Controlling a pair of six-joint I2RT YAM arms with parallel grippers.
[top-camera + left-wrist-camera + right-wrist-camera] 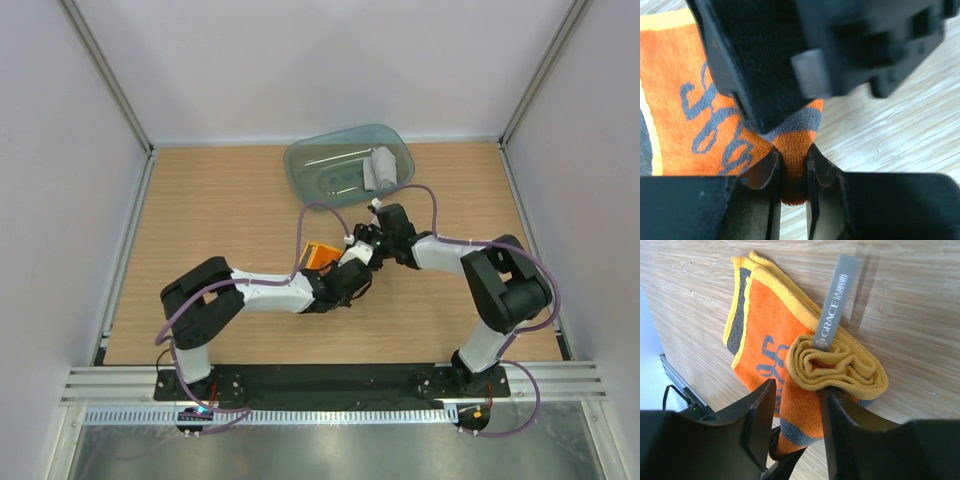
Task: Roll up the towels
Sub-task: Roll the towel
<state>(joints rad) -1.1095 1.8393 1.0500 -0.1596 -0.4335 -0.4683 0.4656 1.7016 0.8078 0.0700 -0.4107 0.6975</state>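
Right wrist view: the orange towel (770, 340) lies on the tabletop (900, 300), folded into several layers. It has yellow borders, a dark grey band along one edge and grey lettering on the orange face. One end is wound into a loose yellow coil, the rolled end (835, 365). A grey label (836, 300) printed "GRACE" sticks up out of that coil. The right hand (797, 390) stands over the towel with its jaws parted. The orange cloth passes between them, and the coil touches one finger.

Left wrist view: this view shows the grip that the right wrist view hides. The left hand (794, 160) is closed on a fold of the orange cloth, which is pinched tight between its two fingers. The black body of the right hand fills the top of the view, just above the pinch.

Top external view: this view alone shows the layout. The orange towel sits near the middle of the tabletop, where both hands meet. The grey towel (382, 168) lies in the right part of a teal tray (310, 165) at the far edge, well apart from the hands.
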